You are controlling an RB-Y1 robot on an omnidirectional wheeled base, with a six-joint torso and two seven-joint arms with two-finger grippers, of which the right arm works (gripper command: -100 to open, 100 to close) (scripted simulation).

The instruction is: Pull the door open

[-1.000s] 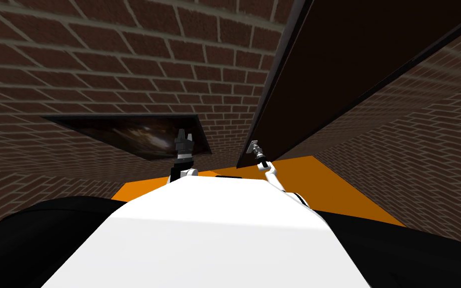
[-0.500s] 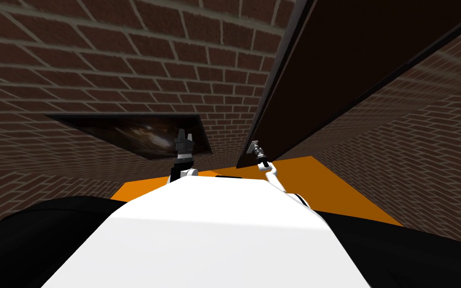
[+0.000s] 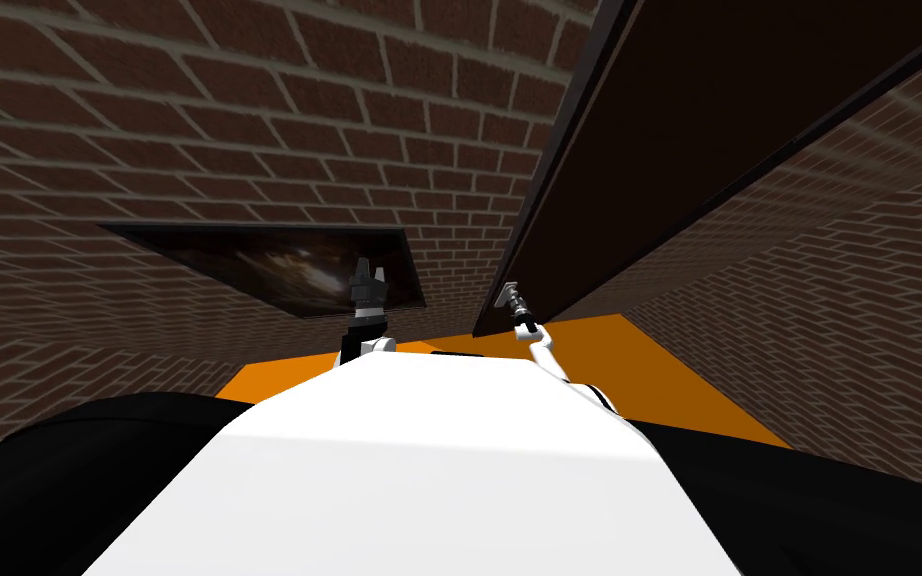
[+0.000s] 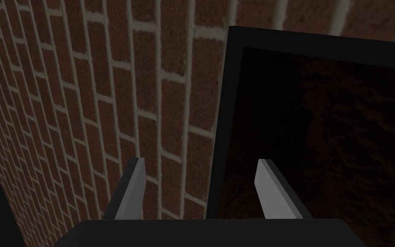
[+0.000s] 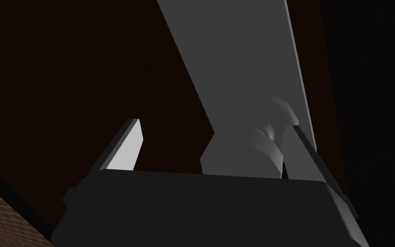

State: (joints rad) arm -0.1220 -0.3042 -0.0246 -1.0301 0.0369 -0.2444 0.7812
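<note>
Door, a dark brown flat panel [image 3: 709, 130], stands ahead on the right. Its grey handle [image 5: 243, 85] lies between the spread fingers of the right hand [image 5: 213, 126], close against one finger. The left hand [image 4: 201, 159] is raised ahead, fingers apart.

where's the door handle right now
In the right wrist view the grey door handle sits inside the open right gripper, on the dark door at the head view's right.
</note>
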